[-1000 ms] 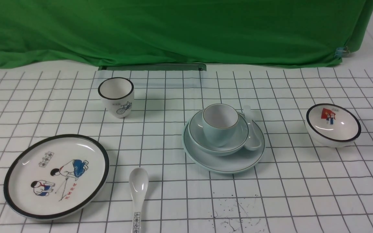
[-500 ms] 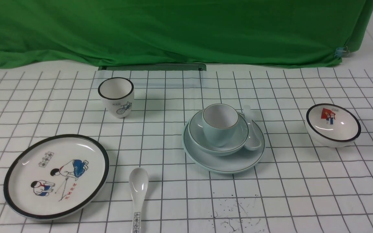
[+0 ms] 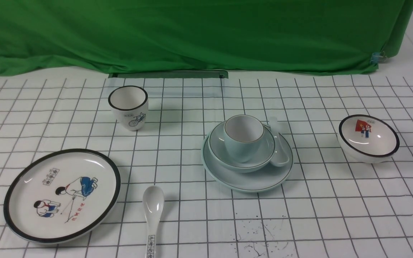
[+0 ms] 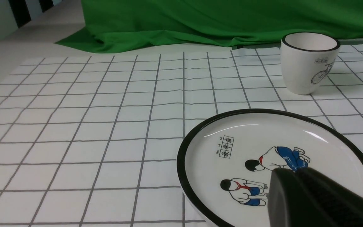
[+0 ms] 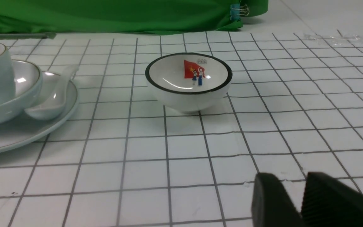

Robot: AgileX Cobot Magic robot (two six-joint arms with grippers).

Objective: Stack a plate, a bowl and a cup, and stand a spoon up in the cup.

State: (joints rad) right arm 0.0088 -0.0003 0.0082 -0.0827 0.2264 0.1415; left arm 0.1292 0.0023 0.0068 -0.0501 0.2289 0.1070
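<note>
Green cloth hung behind the gridded surface. At its middle the cup sat in the bowl on the plate, the spoon lying beside the bowl. Picture plate, bicycle cup, printed spoon and picture bowl stood well apart. Left gripper was closed and empty; right gripper slightly parted, empty

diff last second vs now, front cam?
Nothing on the table moved. The cup sits in the bowl on the plate, with the spoon lying on the plate beside the bowl, as before. Nothing was gripped or released. Only a dark sliver at the lower-left frame edge shifted slightly.
</note>
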